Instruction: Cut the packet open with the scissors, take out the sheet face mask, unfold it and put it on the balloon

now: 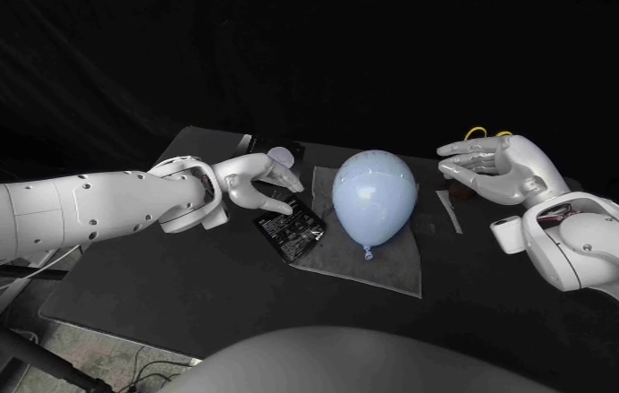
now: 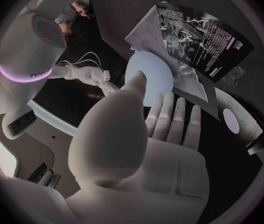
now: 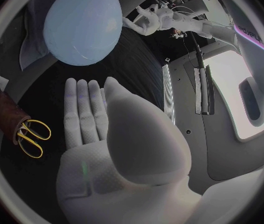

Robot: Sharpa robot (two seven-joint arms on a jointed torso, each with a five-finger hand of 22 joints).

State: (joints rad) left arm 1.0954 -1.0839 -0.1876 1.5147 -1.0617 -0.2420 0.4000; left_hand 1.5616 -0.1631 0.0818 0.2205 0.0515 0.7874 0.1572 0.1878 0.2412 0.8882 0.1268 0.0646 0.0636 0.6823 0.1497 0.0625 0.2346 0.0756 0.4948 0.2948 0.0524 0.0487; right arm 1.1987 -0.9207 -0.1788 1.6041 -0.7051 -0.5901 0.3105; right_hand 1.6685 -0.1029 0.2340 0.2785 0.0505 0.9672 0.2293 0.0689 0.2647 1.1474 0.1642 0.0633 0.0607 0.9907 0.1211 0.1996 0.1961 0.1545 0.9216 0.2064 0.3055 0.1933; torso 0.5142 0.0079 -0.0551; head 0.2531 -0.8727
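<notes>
Left robot hand [image 1: 251,184] open: palm bare, fingers a little bent and apart, nothing between them. Hovering well above the top end of the black packet [image 1: 292,228], not touching it. Packet flat on the desk [image 1: 181,290], printed side up, one long side over the edge of a grey cloth [image 1: 387,269]. Just behind this robot hand, a small pale round thing [image 1: 280,153], too unclear to name.

Right robot hand [image 1: 501,171] also open: fingers loosely curved and spread, holding nothing, beside the balloon and not touching it. Behind it, the yellow handles of the scissors [image 1: 487,131]; in the right wrist view, blades in a brown holder [image 3: 7,115], untouched.

Between the two robot hands, the pale blue balloon [image 1: 374,194], inflated, lying on the grey cloth with its knot toward the robot. Packet just beside it, on the side of the left arm. Between balloon and right arm, a narrow white strip [image 1: 449,211] flat on the desk.
</notes>
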